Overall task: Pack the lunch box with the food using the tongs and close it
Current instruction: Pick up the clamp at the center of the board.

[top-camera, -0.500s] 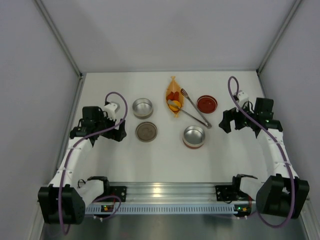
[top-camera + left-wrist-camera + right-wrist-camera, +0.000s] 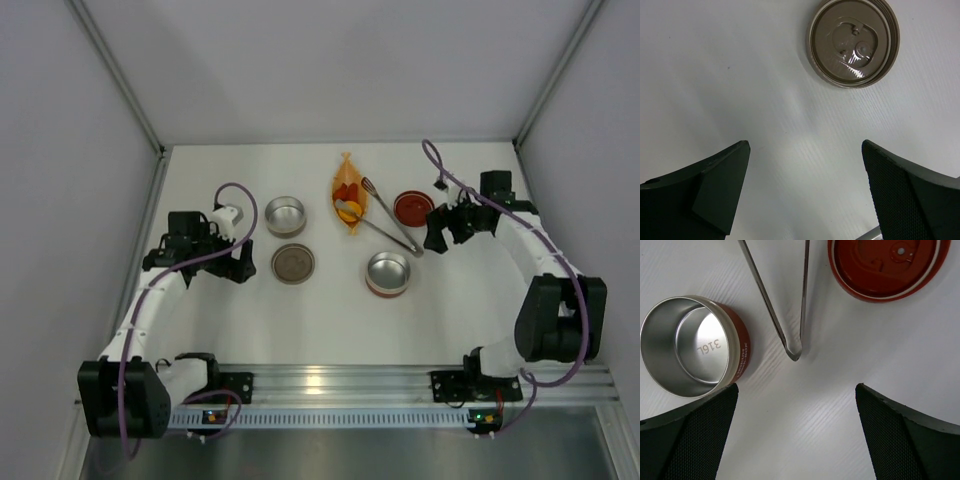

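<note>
The slim silver tongs [image 2: 391,229] lie slantwise between the orange leaf-shaped dish [image 2: 349,165] and a red lid [image 2: 414,208]. Their joined end [image 2: 794,354] points at my right gripper [image 2: 796,387], which hovers open just short of it with nothing between its fingers. Red and yellow food [image 2: 347,198] sits on the dish. The lunch box lies in parts: a red-banded steel tin [image 2: 690,347], open and empty, a second steel tin [image 2: 285,215], the red lid [image 2: 887,265] and a brown lid [image 2: 853,42]. My left gripper [image 2: 805,144] is open over bare table, left of the brown lid.
The white table is walled by grey panels at the left, back and right. An aluminium rail [image 2: 330,385] with both arm bases runs along the near edge. Purple cables loop off each arm.
My right arm has swung inward and to the left, bringing its gripper close to the tongs' joined end. The left arm has hardly moved.
</note>
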